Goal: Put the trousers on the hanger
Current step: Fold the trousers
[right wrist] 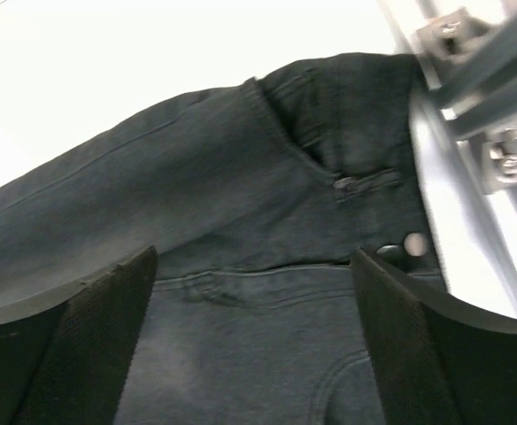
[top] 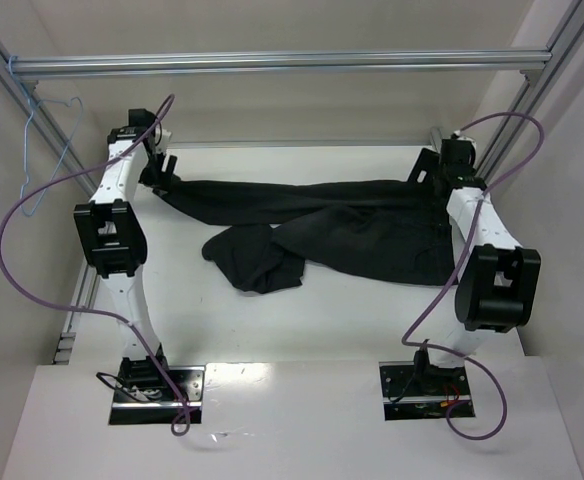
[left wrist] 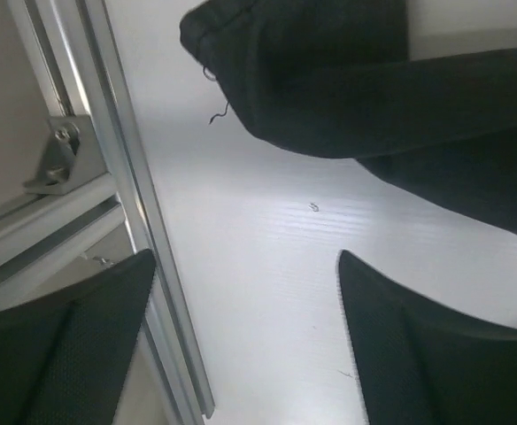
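The black trousers [top: 322, 225] lie spread across the white table, waist at the right, one leg stretched to the far left, the other bunched in the middle. The light-blue wire hanger [top: 44, 150] hangs on the frame at the far left. My left gripper [top: 162, 165] is open at the far-left leg end; the leg hem [left wrist: 347, 80] lies just ahead of it, and only bare table sits between its jaws [left wrist: 245, 328]. My right gripper [top: 430, 168] is open directly over the waistband and fly [right wrist: 267, 266], not closed on it.
Silver aluminium frame bars run across the top [top: 272, 63] and down both sides. A frame rail with a bracket [left wrist: 73, 159] lies close to the left gripper. Another rail and brackets [right wrist: 484, 106] border the waist end at the right.
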Robot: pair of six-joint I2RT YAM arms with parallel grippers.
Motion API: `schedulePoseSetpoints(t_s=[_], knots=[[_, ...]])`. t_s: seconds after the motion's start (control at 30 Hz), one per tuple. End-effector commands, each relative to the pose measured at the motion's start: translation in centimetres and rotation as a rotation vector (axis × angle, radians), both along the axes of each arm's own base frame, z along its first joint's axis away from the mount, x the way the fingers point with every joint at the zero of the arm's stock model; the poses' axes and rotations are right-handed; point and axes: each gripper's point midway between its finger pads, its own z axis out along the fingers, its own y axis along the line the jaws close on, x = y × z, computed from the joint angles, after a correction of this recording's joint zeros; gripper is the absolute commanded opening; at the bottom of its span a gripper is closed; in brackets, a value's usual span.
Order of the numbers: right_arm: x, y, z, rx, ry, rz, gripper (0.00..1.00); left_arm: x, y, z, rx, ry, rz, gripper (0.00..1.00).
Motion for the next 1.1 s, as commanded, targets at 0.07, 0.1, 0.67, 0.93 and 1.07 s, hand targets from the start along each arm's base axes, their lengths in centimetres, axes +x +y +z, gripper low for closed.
schedulePoseSetpoints(t_s=[0.07,0.1,0.67,0.93,1.07], knots=[[0.3,2.7,-0.3,0.067,-0.044,0.021,0.84,0.4,2.5,-3.6,-0.024,0.011,0.062,0.76],[0.5,2.9,-0.9,0.075,-0.036,0.029,0.81,0.5,2.0,-4.2,-0.062,0.018,0.075,0.72],[3.0,7.3,-1.1,0.133,-0.056,0.102,0.73,8.0,-1.3,-10.2,-0.391,-0.068,0.098,0.78],[2.4,6.8,-1.7,0.13,-0.038,0.064,0.65,8.6,-0.1,-13.7,-0.347,-0.049,0.158,0.61],[2.2,6.6,-2.4,0.13,-0.022,0.047,0.59,9.4,-0.7,-14.1,-0.358,-0.067,0.151,0.27]])
